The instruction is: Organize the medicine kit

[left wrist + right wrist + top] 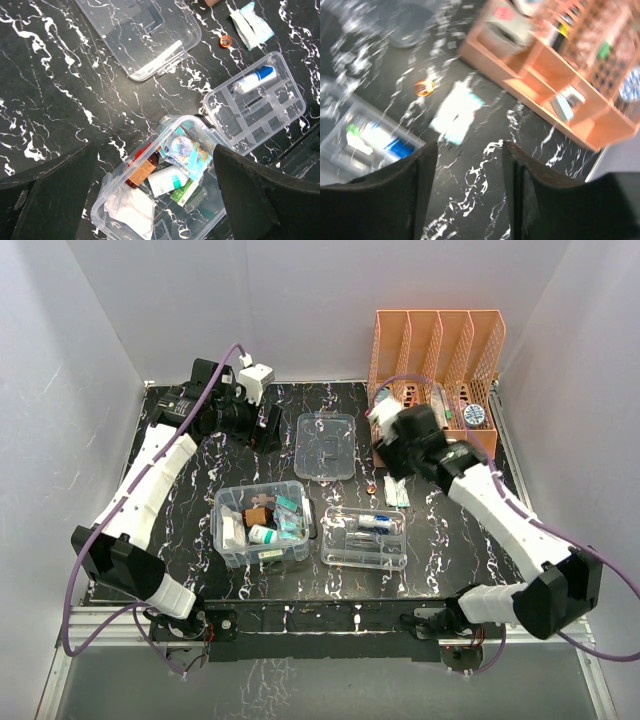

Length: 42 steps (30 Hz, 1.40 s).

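Right wrist view showed your right fingers (395, 200) parted and empty, the packet (456, 119) just ahead, lengthwise away from them. Your left fingers (50, 200) gaped wide, farther off. The box (222, 510) and tray (340, 558) sat on the surface's (190, 490) near half.

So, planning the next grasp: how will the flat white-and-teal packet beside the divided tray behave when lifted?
The packet lies flat on the table, so it is probably thin, light and hard to get a finger under. It looks like soft wrapping, likely to flop or crease when pinched.
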### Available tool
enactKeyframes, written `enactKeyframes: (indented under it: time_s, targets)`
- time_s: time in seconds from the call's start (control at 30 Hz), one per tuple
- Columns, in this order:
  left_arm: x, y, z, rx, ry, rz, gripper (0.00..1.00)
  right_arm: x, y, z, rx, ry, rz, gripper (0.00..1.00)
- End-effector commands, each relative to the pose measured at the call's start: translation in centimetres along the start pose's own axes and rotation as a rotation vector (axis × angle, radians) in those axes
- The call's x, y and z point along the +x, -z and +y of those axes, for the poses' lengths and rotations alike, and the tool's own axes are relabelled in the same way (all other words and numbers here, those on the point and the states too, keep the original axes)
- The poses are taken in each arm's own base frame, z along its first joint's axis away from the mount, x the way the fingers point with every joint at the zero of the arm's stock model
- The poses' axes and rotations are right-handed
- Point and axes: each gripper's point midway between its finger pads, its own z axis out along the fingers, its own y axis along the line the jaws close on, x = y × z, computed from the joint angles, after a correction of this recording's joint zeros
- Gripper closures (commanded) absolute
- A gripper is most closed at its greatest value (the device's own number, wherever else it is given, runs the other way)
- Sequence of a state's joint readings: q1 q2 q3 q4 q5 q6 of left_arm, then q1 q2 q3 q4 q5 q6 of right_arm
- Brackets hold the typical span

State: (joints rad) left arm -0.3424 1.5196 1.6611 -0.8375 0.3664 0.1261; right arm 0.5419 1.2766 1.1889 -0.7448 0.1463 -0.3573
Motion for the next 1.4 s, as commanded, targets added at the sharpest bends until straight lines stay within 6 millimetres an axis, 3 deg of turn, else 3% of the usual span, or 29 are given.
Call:
enactKeyframes:
  time_s: [0.0,0.1,0.23,0.57,1.1,1.37]
  targets:
    - [-1.1,0.5,1.3,-0.082,0.045,-0.021,0.01,1.3,-1.6,-7.4,0.140,-0.529,0.020,0.54]
    - [-1.0,0.4,1.4,-0.084,0.051,-0.015,0.01,4.6,-4.7,-6.0,0.100,-0.633,0.165,0.63]
    - [-0.8,0.4,1.4,-0.083,0.051,-0.003,0.01,6.0,-6.8,-3.6,0.039,-0.725,0.189,0.64]
    - [-0.1,-0.5,1.2,-0.054,0.065,0.028,0.01,7.8,-8.0,-2.1,0.037,-0.801,0.213,0.63]
    - [0.3,-1.4,1.0,-0.026,0.083,0.060,0.01,12.0,-12.5,-0.9,0.056,-0.752,0.323,0.61]
    - [0.1,-1.7,0.8,-0.007,0.094,0.065,0.02,14.2,-13.5,-0.2,0.064,-0.726,0.401,0.63]
